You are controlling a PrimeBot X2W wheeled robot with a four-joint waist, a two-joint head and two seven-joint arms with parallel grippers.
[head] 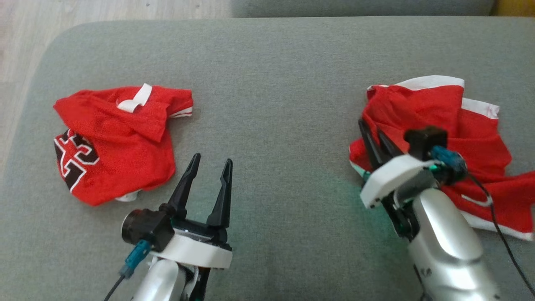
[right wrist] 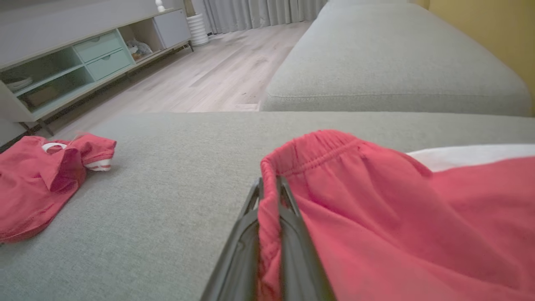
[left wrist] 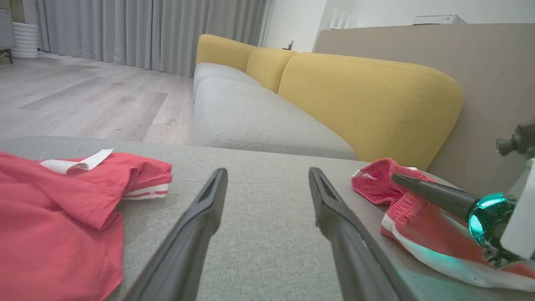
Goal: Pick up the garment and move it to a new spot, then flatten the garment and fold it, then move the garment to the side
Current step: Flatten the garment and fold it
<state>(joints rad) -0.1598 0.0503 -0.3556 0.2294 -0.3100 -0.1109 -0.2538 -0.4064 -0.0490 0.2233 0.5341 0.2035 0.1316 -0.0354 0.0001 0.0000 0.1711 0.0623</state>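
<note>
Head view: I see the right pincer (head: 370, 126) at the right of the grey seat (head: 271, 83), fingers pressed together on the near-left edge of the garment (head: 422, 108). The garment is a crumpled red heap with white trim. Most of it lies past and to the right of the fingers, and some runs under the forearm. The left pincer (head: 212, 159) sits at bottom centre-left, fingers spread, nothing between them, over bare seat. A red jersey (head: 121, 142) with black-and-white lettering lies just left of it, not touching, well apart from the garment.

Left wrist view: the left pincer (left wrist: 267, 171) is spread wide with only grey fabric between the fingers. The jersey (left wrist: 50, 217) is at the left and the garment (left wrist: 376, 184) at the right, both clear of these fingers. The right pincer (left wrist: 397, 178) comes in from the right, its dark finger lying on the garment's bunched edge. From here I cannot tell how its fingers stand. A yellow backrest (left wrist: 368, 104) and grey curtains (left wrist: 146, 29) sit behind.

Right wrist view: the right pincer (right wrist: 268, 190) is pinching the garment (right wrist: 376, 217). A fold of its gathered elastic hem runs down between the two fingers, which are nearly touching. The hem stands up just past the tips, and the rest spreads right and toward the camera, with a white panel showing behind. The jersey (right wrist: 33, 188) lies far left on the same seat. A cabinet (right wrist: 62, 62) stands across the wood floor (right wrist: 217, 71).
</note>
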